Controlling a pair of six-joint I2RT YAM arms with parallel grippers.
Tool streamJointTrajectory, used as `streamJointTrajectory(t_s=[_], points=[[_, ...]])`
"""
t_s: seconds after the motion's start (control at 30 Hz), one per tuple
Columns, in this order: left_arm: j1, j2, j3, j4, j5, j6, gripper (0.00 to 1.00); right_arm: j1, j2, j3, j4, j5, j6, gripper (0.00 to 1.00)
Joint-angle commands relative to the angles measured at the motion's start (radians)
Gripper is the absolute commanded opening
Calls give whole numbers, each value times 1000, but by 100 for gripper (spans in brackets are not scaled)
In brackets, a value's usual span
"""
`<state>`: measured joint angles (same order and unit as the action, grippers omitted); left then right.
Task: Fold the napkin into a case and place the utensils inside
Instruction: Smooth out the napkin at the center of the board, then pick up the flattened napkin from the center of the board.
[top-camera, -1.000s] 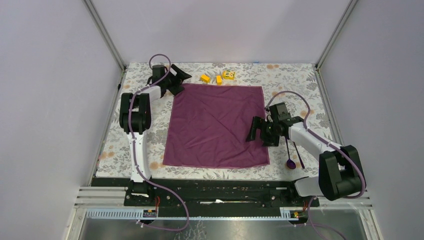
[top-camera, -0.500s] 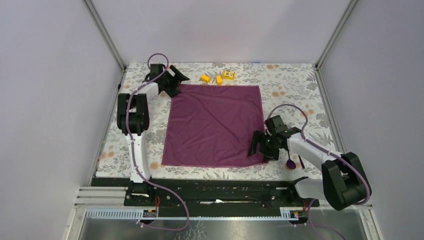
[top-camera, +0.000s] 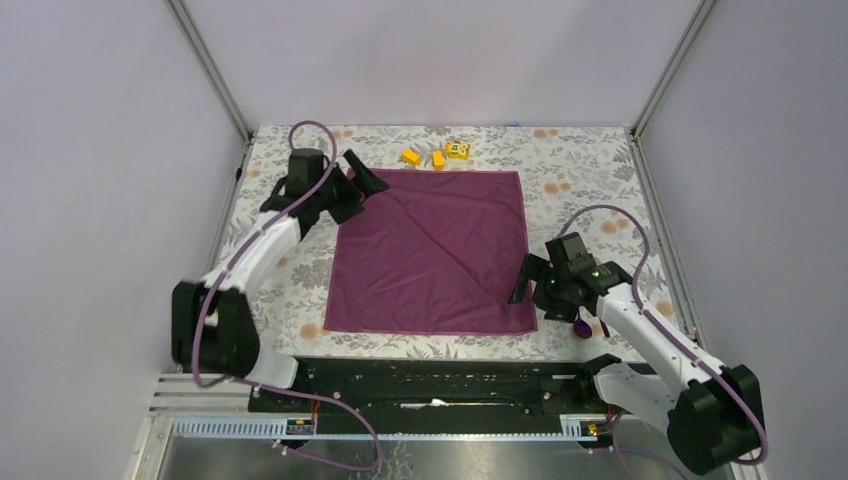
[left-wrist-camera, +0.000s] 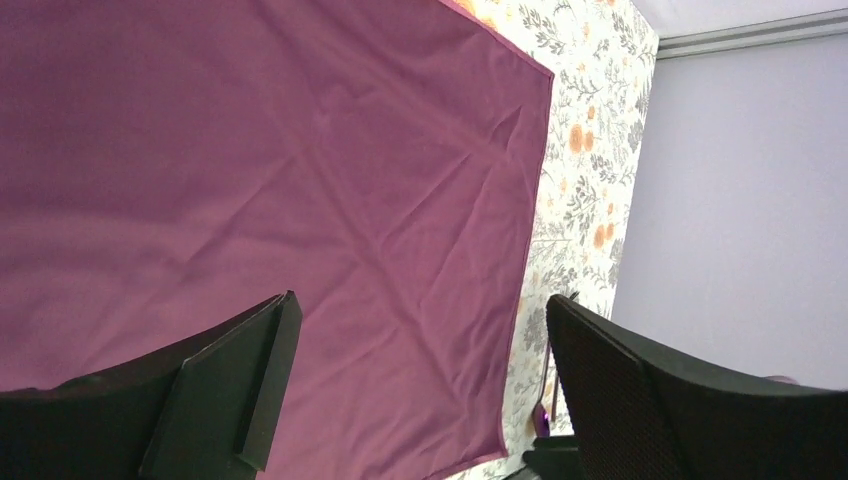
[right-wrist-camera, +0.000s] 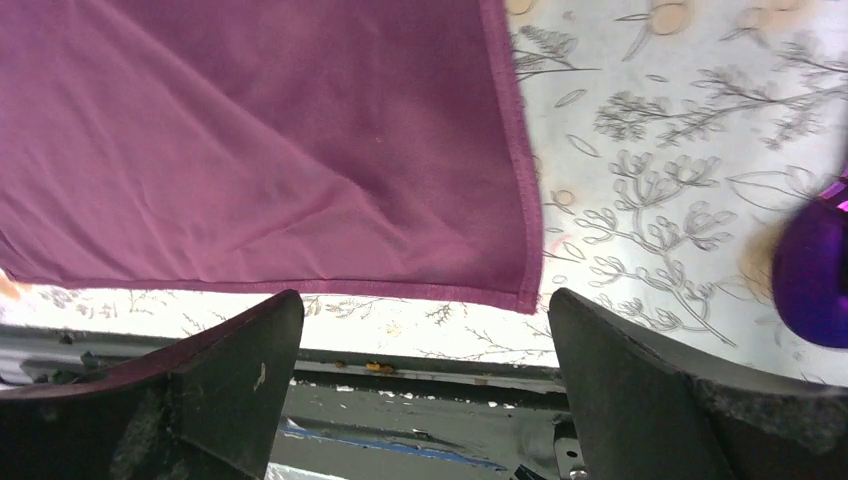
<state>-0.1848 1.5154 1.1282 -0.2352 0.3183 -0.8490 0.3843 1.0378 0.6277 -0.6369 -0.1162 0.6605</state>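
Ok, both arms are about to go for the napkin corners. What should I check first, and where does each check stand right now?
1. Napkin spread flat and unfolded: ok, only light creases.
2. Left gripper open: ok, jaws wide apart above the far-left part of the cloth.
3. Right gripper open and lined up: ok, the near-right corner of the cloth shows between its jaws.
4. Spoon off the cloth: ok, it lies on the tablecloth to the right, close beside the right gripper.
5. Fork located: cannot tell, no view lets me pick it out for certain.
6. Yellow blocks off the cloth: ok, they sit just beyond its far edge.
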Motion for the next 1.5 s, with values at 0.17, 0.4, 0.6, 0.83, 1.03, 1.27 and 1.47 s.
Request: streamJointTrajectory(t_s=[0.17,0.4,0.6,0.83,1.03,1.27,1.47], points=[[18,-351,-179,-225,-165,179,99,-3,-162,-42,-166,208,128,100],[19,-478,-265,-253,-235,173,99,-78,-149,-166,-71,-20,229,96],[24,-538,-255,-308,-238,172,98,-104,-176,-230,6,-67,260,82],[51,-570,-344,-354,-205,70,95,-112,-205,-271,27,-27,314,65],[48,-537,-399,-475,-323,-98,88,-112,-195,-302,58,48,395,60],[36,-513,-419,-616,-474,-206,90,-113,-120,-316,71,55,402,42],[4,-524,-430,-708,-561,-300,92,-113,-101,-297,55,85,381,19]])
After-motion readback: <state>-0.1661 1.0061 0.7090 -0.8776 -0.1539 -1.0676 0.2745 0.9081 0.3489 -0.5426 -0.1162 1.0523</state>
